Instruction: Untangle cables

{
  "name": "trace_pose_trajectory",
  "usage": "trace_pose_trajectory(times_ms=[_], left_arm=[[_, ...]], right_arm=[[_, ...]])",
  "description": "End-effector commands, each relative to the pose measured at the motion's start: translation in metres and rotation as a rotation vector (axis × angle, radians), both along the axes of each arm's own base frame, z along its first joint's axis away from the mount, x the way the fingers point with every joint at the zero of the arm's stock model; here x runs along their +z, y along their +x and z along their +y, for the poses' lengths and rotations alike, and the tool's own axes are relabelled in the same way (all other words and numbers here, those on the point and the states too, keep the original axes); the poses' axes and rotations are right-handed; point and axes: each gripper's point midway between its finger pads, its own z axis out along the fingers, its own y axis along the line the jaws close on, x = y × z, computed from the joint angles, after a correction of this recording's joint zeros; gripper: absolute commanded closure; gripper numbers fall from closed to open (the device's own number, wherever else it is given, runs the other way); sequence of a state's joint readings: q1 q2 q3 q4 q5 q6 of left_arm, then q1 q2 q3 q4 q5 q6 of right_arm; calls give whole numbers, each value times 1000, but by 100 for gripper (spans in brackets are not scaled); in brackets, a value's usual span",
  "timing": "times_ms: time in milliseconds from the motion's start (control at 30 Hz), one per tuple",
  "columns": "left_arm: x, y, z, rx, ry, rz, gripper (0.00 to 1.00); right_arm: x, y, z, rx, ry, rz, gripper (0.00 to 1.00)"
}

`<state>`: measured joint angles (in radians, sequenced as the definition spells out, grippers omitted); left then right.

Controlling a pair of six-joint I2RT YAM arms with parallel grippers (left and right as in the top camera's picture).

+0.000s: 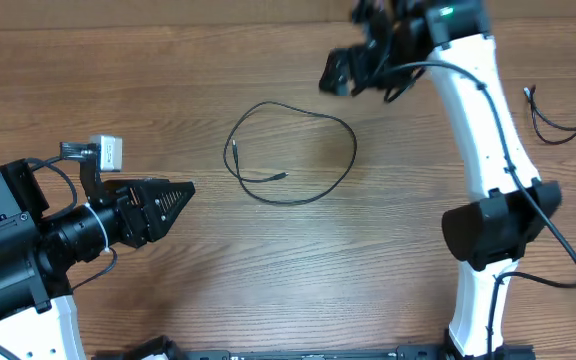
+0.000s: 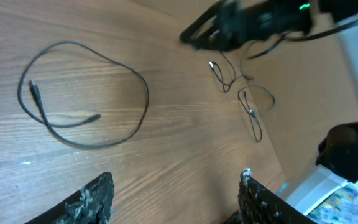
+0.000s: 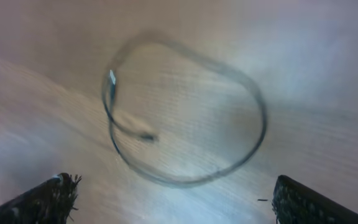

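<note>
A thin black cable (image 1: pixel 293 150) lies flat on the brown wood-grain table (image 1: pixel 148 80) in one wide open loop, with both of its small plug ends resting inside the loop's left part. Nothing touches it. The left arm's black end effector (image 2: pixel 176 186) sits low and to the left of this loop, pointing toward it but clearly apart. Its own wrist camera shows its two fingers (image 2: pixel 92 199) spread wide with only bare table between them. The right arm's black end effector (image 1: pixel 330 78) hangs beyond the loop's upper right edge, near it but off the wire. In the blurred right wrist view its fingers (image 3: pixel 45 202) stand far apart at the bottom corners, with the whole loop lying between and ahead of them. Further thin black wires (image 1: pixel 558 120) lie in loose curls well to the right of the loop, past the white right arm (image 1: pixel 478 120).
</note>
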<state>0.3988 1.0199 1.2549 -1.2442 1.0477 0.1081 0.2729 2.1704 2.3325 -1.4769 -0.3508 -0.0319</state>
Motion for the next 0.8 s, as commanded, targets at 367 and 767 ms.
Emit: trace_pose_trajectory(times_ms=[367, 767], left_arm=[[2, -2, -5, -37, -4, -23, 36], [1, -3, -5, -41, -2, -22, 35]], right_arm=[[-96, -103, 42, 686, 13, 149, 2], [-141, -120, 97, 1066, -72, -83, 7]])
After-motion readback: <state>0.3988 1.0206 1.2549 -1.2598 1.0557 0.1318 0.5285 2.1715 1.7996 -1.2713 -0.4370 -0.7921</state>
